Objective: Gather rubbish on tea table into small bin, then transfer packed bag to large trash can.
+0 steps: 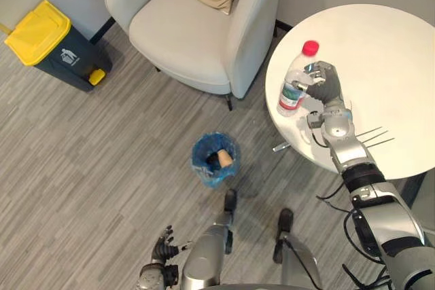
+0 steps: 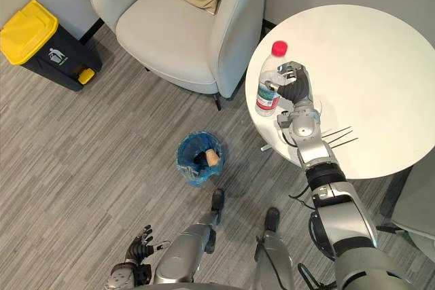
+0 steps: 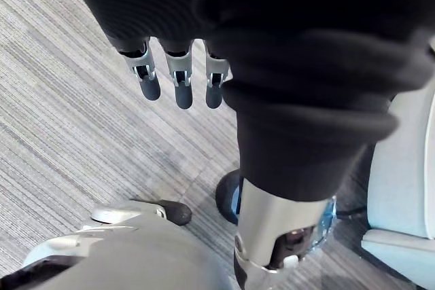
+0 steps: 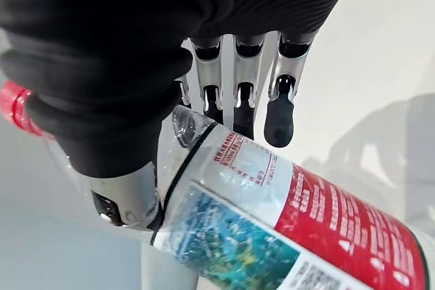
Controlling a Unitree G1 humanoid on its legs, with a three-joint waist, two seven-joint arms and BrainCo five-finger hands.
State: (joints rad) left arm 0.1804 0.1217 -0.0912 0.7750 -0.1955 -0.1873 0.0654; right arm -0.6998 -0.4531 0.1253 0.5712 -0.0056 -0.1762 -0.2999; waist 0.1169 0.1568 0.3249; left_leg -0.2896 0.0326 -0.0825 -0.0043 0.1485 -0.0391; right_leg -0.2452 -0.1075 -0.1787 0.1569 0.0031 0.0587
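White round table [image 1: 387, 45] stands on the right, a pale armchair [image 1: 183, 32] to its far left, and a yellow-lidded trash can [image 1: 54, 45] far left. A small blue-lined bin [image 1: 198, 157] sits on the near floor. The right hand [image 1: 327, 86] is closing around an upright red-capped bottle [image 1: 291, 93] at the table's left edge; the left hand [image 1: 160, 249] hangs low, fingers relaxed.

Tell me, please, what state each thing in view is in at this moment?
bottle: upright on the table near its edge, red cap on, not yet gripped.
right hand: half open, closing around the bottle.
left hand: open, hanging low above the floor.
small bin: upright on the floor, lined with a blue bag, rubbish inside.
large trash can: upright, yellow lid closed.
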